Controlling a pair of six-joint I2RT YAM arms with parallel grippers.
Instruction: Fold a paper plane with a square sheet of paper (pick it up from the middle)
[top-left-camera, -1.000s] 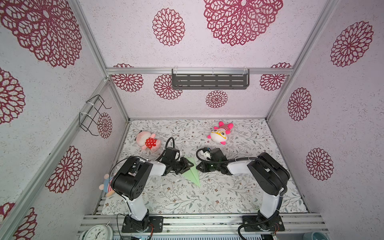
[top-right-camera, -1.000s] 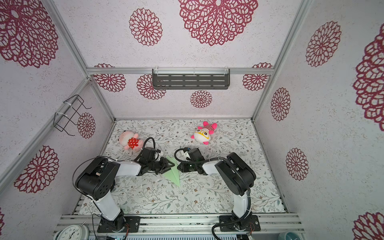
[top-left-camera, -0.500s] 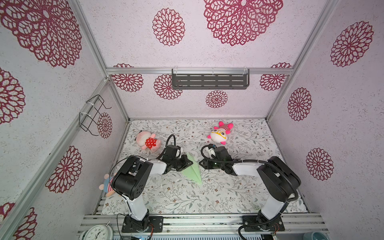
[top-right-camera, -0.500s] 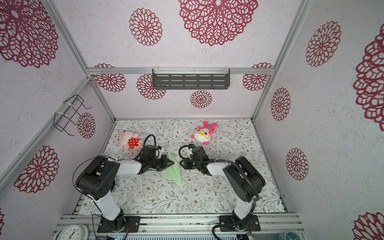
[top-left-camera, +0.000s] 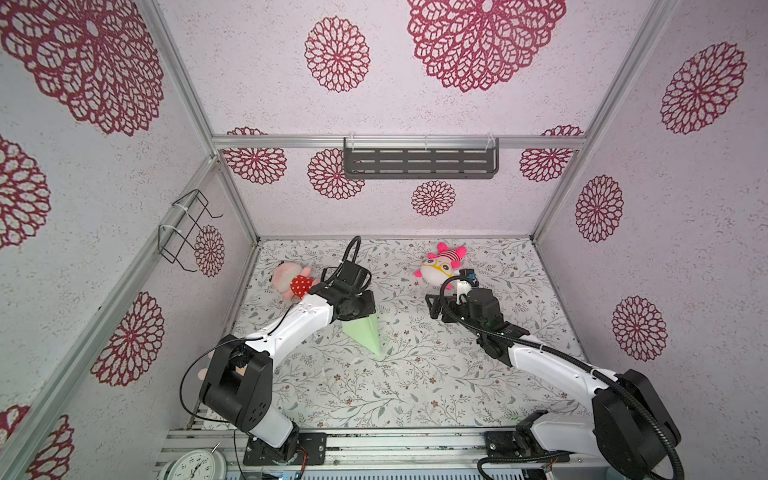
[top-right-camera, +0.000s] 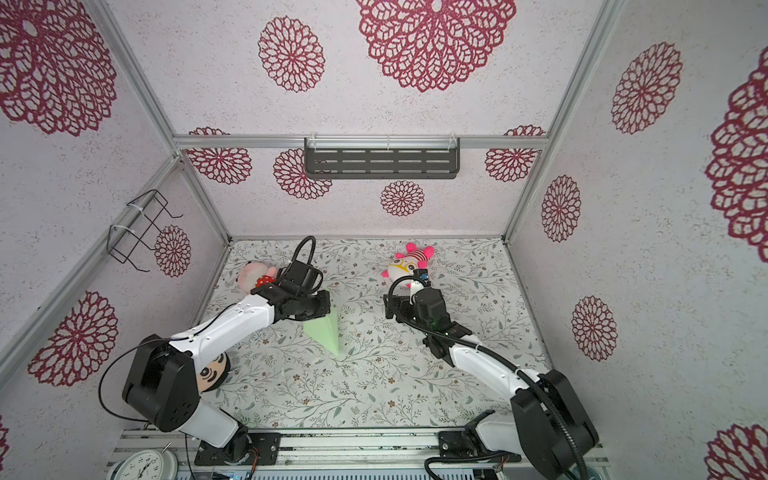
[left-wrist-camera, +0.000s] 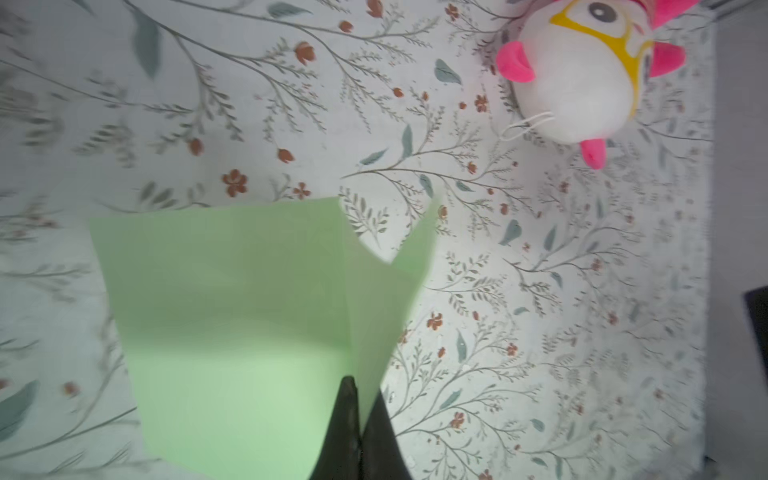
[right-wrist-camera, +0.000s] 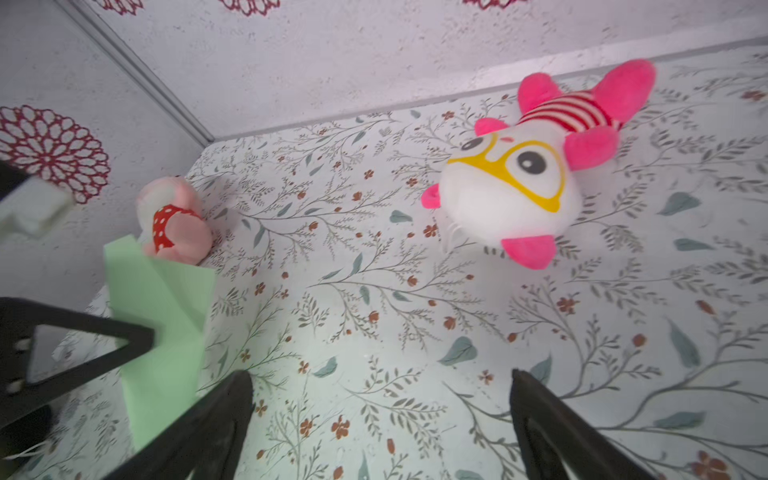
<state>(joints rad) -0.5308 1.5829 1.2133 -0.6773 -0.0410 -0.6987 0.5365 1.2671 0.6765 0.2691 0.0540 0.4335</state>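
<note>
Floral worktop (top-left-camera: 415, 374), patterned walls. At left end effector (left-wrist-camera: 357, 386): clamped tight on plane (top-left-camera: 365, 336) along its crease, point slanting toward the near edge. At right end effector (right-wrist-camera: 380, 374): gaping, empty, well apart from plane, near goggled plush (top-left-camera: 440, 268).

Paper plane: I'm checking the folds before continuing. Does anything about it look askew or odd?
Yes. In the left wrist view the paper plane, pinched by the shut left gripper, gapes: one flap splays from the rest, the table visible between them.
</note>
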